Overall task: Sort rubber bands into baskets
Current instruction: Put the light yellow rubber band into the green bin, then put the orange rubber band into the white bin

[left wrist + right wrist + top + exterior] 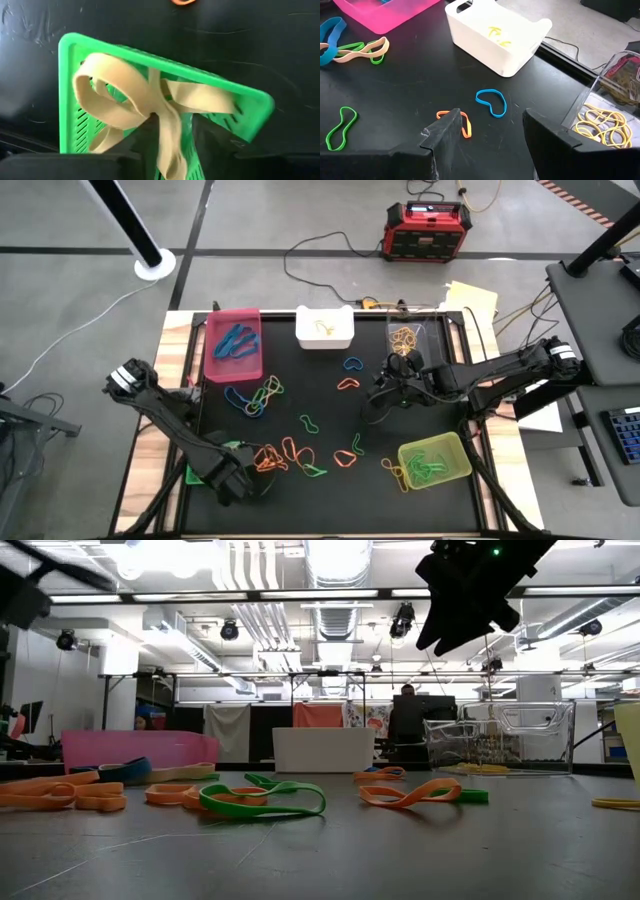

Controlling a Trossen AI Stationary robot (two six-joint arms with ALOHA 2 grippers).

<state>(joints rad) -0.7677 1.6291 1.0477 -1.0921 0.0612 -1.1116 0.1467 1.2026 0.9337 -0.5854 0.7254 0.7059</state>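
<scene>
Black mat (330, 430) — strewn rubber bands (290, 452), baskets (324, 328).

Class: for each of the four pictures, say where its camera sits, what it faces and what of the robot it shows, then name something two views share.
High: overhead, straight down; table, both arms.
Low: tabletop height, level across into the room; parts of both arms hang at top.
Left wrist: on left arm, over green basket and tan bands; left pincer.
Right wrist: on right arm, towards white basket; open right pincer.
Shared: white basket, also in high view.
</scene>
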